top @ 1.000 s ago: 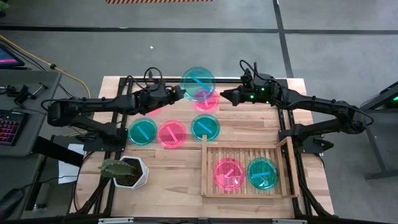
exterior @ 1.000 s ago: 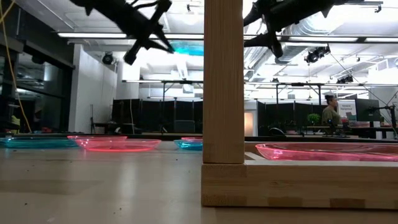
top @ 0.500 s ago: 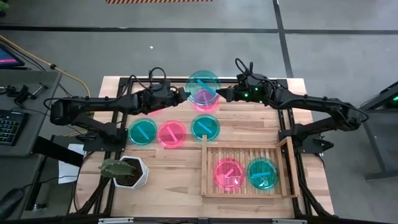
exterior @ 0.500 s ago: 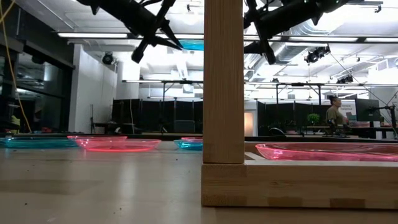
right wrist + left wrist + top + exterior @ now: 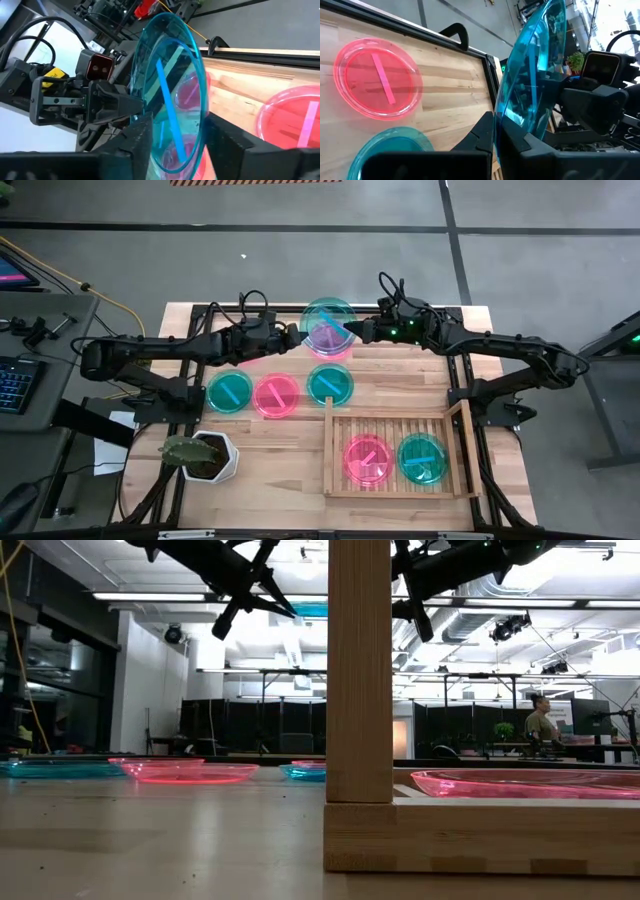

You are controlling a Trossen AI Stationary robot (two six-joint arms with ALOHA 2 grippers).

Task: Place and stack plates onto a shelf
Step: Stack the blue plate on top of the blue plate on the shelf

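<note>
Handover at upper centre: left gripper [image 5: 292, 333] clenches the teal plate [image 5: 329, 325]; seat your right gripper [image 5: 357, 332], its grasp unclear, firmly before releasing.

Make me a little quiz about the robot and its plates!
1. True or false: the flat light-wood slatted shelf holds three plates.
2. The left gripper and the right gripper meet at the raised round translucent teal plate. Which one clamps it? A: left. B: right.
3. What colour is the round plastic plate lying on the table under the raised one?
Key: 1 false, it holds two. 2 A. 3 pink.
</note>
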